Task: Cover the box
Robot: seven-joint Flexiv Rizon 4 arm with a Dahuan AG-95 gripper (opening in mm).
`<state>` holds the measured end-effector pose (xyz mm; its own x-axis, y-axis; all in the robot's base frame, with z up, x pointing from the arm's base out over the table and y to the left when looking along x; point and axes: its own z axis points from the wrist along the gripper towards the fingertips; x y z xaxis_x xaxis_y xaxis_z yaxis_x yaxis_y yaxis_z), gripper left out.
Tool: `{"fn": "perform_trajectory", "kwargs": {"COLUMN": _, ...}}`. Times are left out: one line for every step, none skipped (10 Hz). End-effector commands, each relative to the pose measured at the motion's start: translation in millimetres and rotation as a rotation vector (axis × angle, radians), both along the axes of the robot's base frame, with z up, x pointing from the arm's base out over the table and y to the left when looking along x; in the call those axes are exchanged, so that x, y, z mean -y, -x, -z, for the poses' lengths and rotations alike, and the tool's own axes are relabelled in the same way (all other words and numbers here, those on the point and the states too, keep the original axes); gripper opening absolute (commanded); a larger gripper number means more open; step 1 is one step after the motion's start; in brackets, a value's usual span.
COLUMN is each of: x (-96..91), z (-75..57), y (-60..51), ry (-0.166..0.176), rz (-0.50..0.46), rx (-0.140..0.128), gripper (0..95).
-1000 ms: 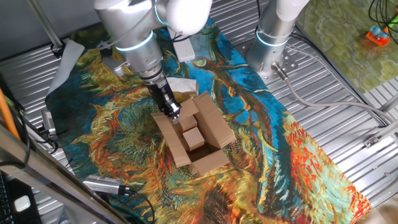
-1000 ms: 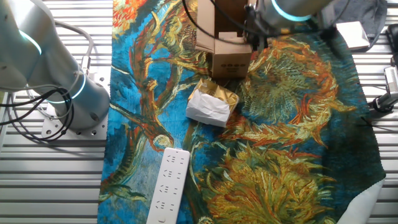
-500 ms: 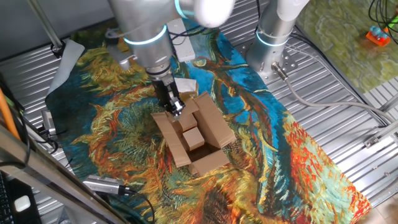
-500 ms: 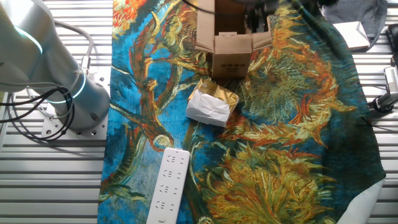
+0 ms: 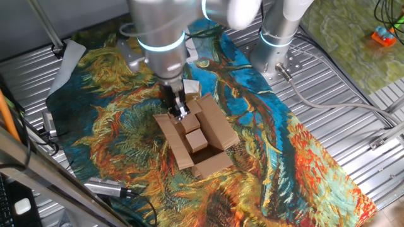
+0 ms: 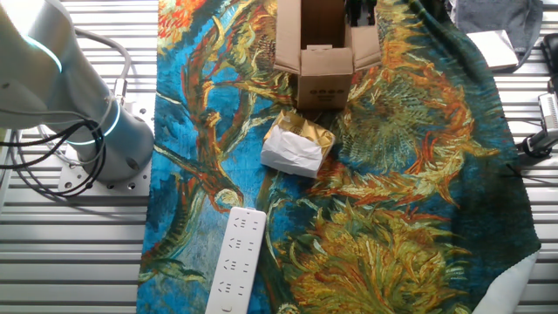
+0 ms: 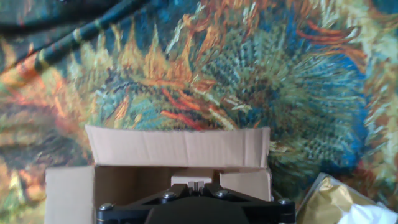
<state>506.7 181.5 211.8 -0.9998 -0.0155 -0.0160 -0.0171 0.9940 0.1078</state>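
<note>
The box [image 5: 201,140] is a brown cardboard carton standing open on the patterned cloth, its flaps spread outward. Small cardboard blocks [image 5: 195,139] lie inside it. My gripper [image 5: 179,111] is shut and empty, with its tips at the box's far left corner, by the flap edge. In the hand view the shut gripper [image 7: 194,185] points down over the box, with one upright flap [image 7: 177,148] just beyond it. In the other fixed view the box [image 6: 324,63] is at the top edge, and only a dark part of the gripper [image 6: 361,10] shows beside it.
A crumpled white-and-tan paper packet [image 6: 298,146] lies on the cloth close to the box. A white power strip [image 6: 235,262] lies further off. A second arm's base [image 5: 278,39] stands on the metal table beyond the cloth. Cables and a metal tool lie along the edges.
My arm has moved mostly upward, with the shut gripper staying over the box's far left corner. In the other fixed view it has slid up, nearly out of frame.
</note>
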Motion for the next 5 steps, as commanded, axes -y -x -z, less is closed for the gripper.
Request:
{"fn": "perform_trajectory", "kwargs": {"x": -8.9, "z": -0.2, "y": -11.6, "ry": 0.070, "rz": -0.073, "rx": 0.004, "gripper": 0.0}}
{"fn": "perform_trajectory", "kwargs": {"x": -10.8, "z": 0.1, "y": -15.0, "ry": 0.101, "rz": -0.090, "rx": -0.011, "gripper": 0.0}}
{"fn": "perform_trajectory", "kwargs": {"x": -15.5, "z": 1.2, "y": -21.7, "ry": 0.123, "rz": -0.108, "rx": -0.022, "gripper": 0.0}}
{"fn": "perform_trajectory", "kwargs": {"x": -17.3, "z": 2.2, "y": -23.7, "ry": 0.122, "rz": -0.117, "rx": -0.019, "gripper": 0.0}}
{"fn": "perform_trajectory", "kwargs": {"x": -18.8, "z": 1.7, "y": -26.2, "ry": 0.121, "rz": -0.132, "rx": -0.015, "gripper": 0.0}}
